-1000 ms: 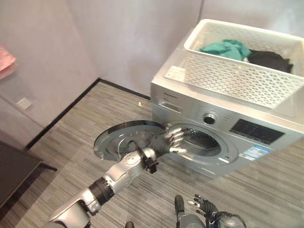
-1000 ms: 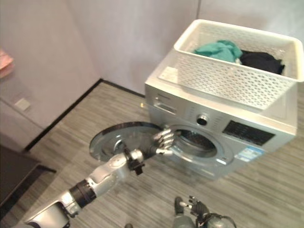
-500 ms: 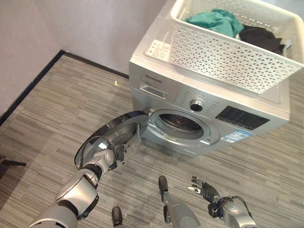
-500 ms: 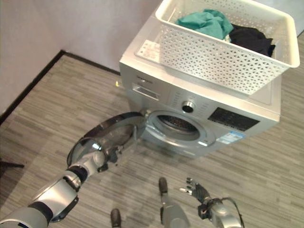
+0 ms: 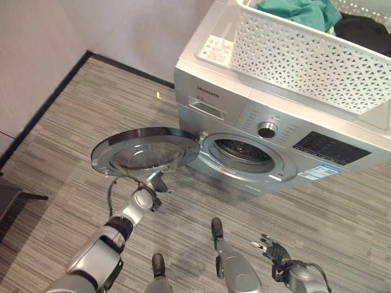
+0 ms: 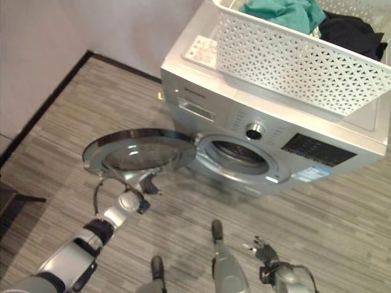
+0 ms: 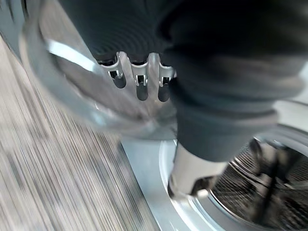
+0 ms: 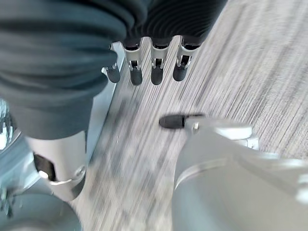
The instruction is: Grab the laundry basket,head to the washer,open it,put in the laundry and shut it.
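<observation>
The silver washer (image 5: 244, 116) stands at the right with its round door (image 5: 143, 149) swung wide to the left. Its drum opening (image 5: 241, 149) is uncovered and dark inside. On top sits the white perforated laundry basket (image 5: 305, 61) holding a green cloth (image 5: 299, 9) and a black cloth (image 5: 366, 27). My left hand (image 5: 154, 183) is at the door's near edge, open, its fingers (image 7: 139, 82) straight against the door glass (image 7: 62, 77). My right hand (image 5: 275, 250) hangs low over the floor, open and holding nothing.
Grey striped floor (image 5: 342, 213) spreads in front of the washer. A wall with a black skirting (image 5: 43, 104) runs along the left. A dark piece of furniture (image 5: 9, 201) juts in at the left edge. A small yellow scrap (image 5: 159, 94) lies by the washer's corner.
The camera has shifted. The washer door has swung a little wider open. My left hand has followed its edge away from the drum opening. The right hand stays low.
</observation>
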